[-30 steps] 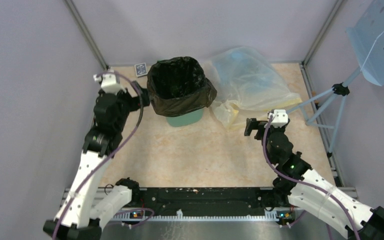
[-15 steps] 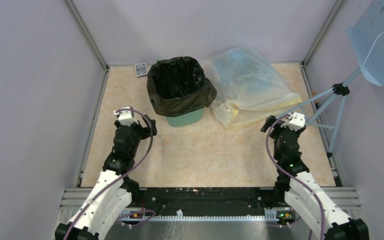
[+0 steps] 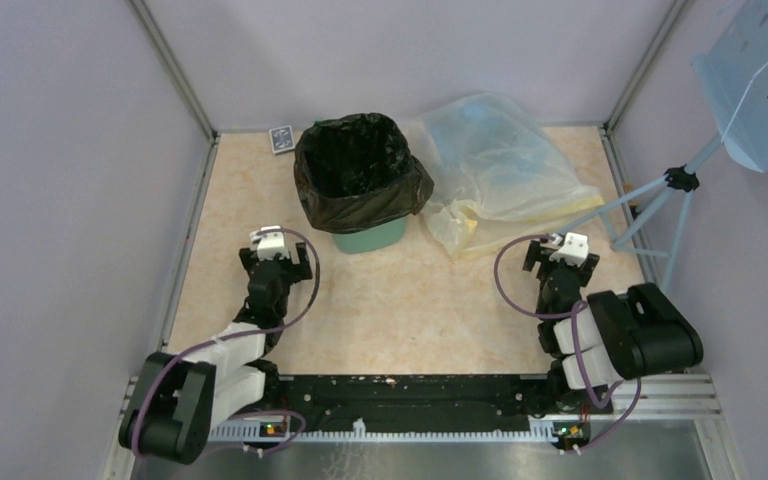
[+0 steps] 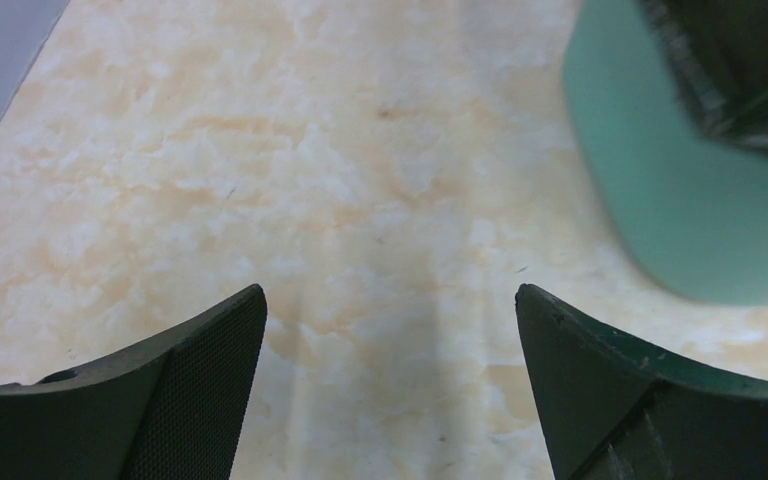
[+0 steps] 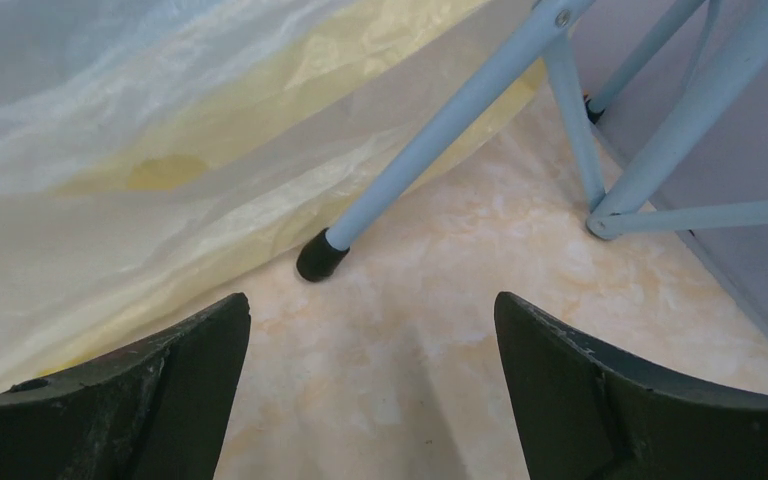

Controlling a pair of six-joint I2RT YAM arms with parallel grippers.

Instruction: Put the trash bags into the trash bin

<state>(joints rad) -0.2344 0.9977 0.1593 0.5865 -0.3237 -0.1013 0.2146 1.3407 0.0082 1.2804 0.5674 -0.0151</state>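
The mint-green trash bin (image 3: 372,238) stands at the back middle of the table. The glossy black trash bag (image 3: 360,175) lines it, its edge folded down over the rim. In the left wrist view the bin's green side (image 4: 690,220) shows at the upper right with a strip of the black bag (image 4: 740,70) above it. My left gripper (image 3: 278,262) is open and empty, low over the table to the near left of the bin. My right gripper (image 3: 558,262) is open and empty, low over the table at the right.
A big clear-yellowish plastic bag (image 3: 495,180) lies right of the bin; it also fills the upper left of the right wrist view (image 5: 130,160). A light-blue stand (image 3: 660,205) with a black-capped foot (image 5: 320,255) stands at the right. A small blue card (image 3: 281,138) lies at the back.
Both arms have drawn back from near the bin and the clear bag toward their bases and folded down low. Both grippers stay open and empty. The bag and the bin have not moved.
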